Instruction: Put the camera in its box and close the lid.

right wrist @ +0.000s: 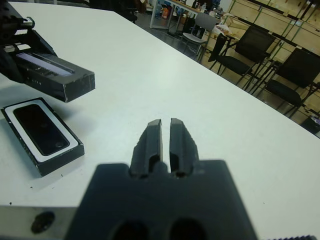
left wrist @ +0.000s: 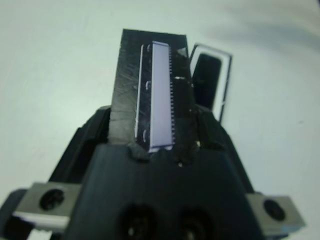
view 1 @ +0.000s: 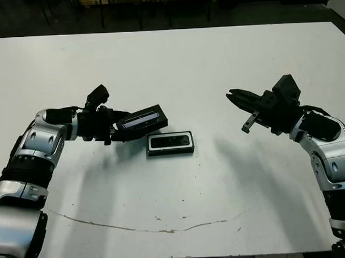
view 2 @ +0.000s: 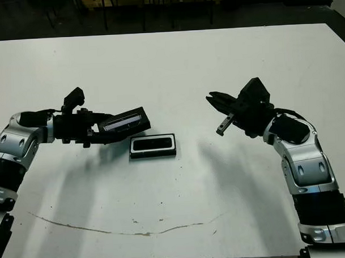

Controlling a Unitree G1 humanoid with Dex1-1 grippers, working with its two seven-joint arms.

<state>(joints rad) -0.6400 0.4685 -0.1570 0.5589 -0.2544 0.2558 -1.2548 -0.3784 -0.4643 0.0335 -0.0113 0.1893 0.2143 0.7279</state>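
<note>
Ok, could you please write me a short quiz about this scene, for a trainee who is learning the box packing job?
1. True or false: the camera already lies inside the box.
2. Which hand holds the lid? A) the left hand B) the right hand C) neither
3. Fill in one word: the box on the table is not yet covered, so it is ___.

Key: 1 true. 2 A; the lid is held in the air beside the box, and the right hand holds nothing. 3 open.
</note>
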